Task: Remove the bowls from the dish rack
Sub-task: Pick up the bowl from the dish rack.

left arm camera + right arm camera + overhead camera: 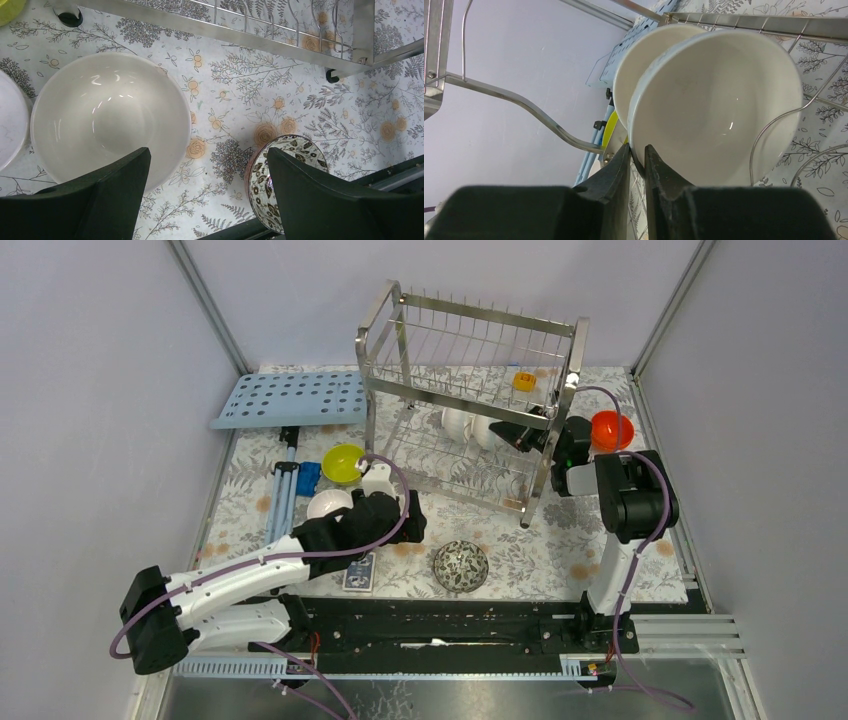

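While two white bowls stand on edge in the lower tier of the rack (450,400), you cannot call the job done, though it looks past halfway. Five bowls sit out on the table (540,550): a yellow bowl (343,463), two white ones (329,504) just beside it, a patterned bowl (460,566) near the front edge, and an orange bowl (612,428) off to the rack's right. The upper tier holds only a small yellow block (524,381), which is not yours to unload. A blue tray (290,398) lies at the far left, apart from all this.

Your right gripper (638,149) reaches into the lower tier, its fingers drawn nearly together and pinching the rim of the front bowl (719,100). That bowl leans against the back bowl (644,60), and a rack wire curves across its right side, so I judge the lift needs to clear that wire without dragging the neighbour along.

Your left gripper (207,155) hangs over the table with its fingers spread wide and nothing between them. Below it, one of the unloaded white bowls (110,120) rests upright, well free of the pads.

What is left, as I read it: lift out the pinched bowl, set it down, then fetch the last one.
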Controlling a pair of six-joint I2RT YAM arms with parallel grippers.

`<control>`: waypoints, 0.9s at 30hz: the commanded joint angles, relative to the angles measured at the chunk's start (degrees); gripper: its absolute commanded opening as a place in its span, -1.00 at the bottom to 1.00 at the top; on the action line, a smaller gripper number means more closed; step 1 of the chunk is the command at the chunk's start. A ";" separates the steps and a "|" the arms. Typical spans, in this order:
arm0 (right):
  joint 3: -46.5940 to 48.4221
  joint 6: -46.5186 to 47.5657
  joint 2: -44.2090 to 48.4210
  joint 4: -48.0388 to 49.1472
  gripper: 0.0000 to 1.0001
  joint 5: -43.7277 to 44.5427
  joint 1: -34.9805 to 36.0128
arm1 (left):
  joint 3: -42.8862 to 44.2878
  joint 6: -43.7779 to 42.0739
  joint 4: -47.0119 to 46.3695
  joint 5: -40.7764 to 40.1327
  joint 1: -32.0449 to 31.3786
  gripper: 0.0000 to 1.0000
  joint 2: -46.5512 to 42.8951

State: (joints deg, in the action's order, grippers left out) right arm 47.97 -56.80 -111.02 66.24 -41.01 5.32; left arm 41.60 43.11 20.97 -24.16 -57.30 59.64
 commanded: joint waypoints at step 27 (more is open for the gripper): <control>-1.38 -14.80 6.46 16.53 -1.00 -3.26 -3.84 | -0.03 0.00 -0.49 0.47 0.29 0.82 -3.29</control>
State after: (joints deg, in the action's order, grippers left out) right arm 46.68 -70.63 -110.34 77.01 -44.25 2.48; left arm 41.58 43.16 21.28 -24.16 -57.30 57.47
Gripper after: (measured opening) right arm 0.126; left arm 0.911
